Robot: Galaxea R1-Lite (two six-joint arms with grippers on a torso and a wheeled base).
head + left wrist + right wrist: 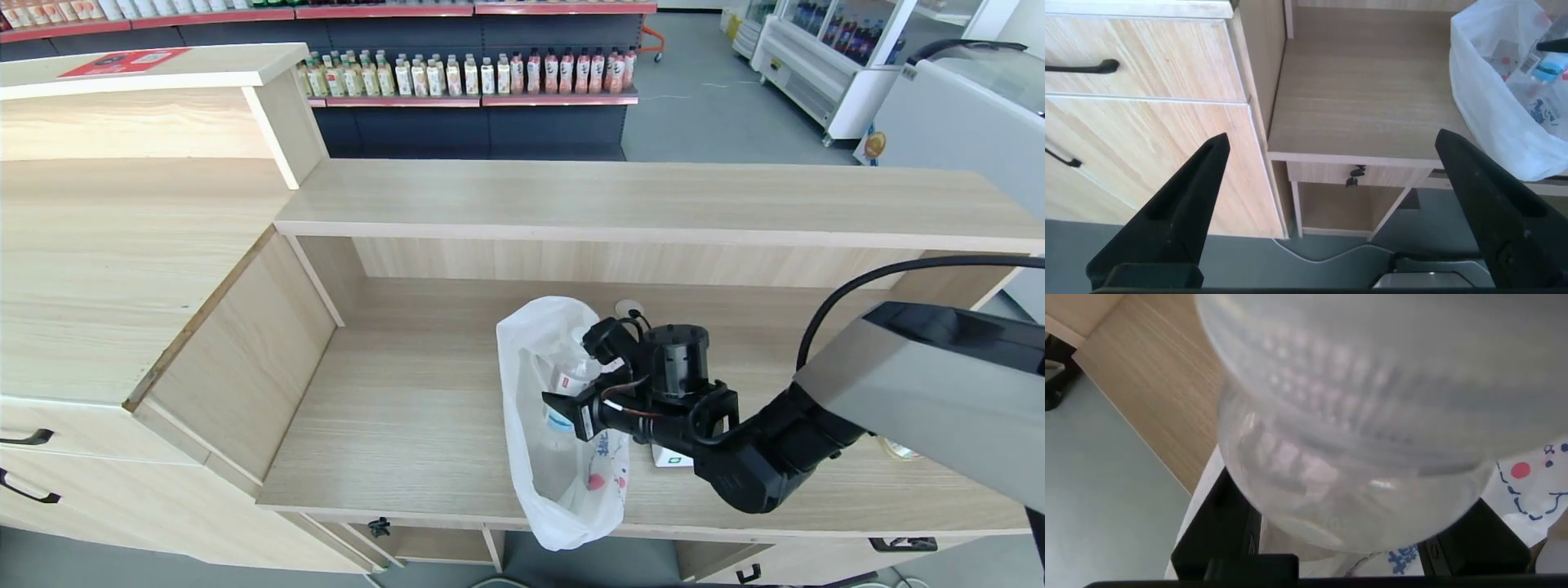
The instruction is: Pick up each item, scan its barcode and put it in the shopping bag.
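A white plastic shopping bag [563, 482] stands open near the front edge of the wooden counter [408, 408]. My right gripper [575, 404] is at the bag's mouth, shut on a clear plastic bottle [1355, 433] that sits close between the dark fingers [1229, 531]. Clear bottles with red and blue labels [565, 377] show through the bag's opening. My left gripper [1331, 212] hangs open in front of the counter's drawers, well off to the side of the bag [1503, 98], with nothing between its fingers.
A small white and green box [671, 457] lies on the counter under my right arm. A raised shelf [653, 204] runs along the counter's back, and a tall cabinet side [245, 351] closes its left. Drawers with black handles [1082, 67] are below.
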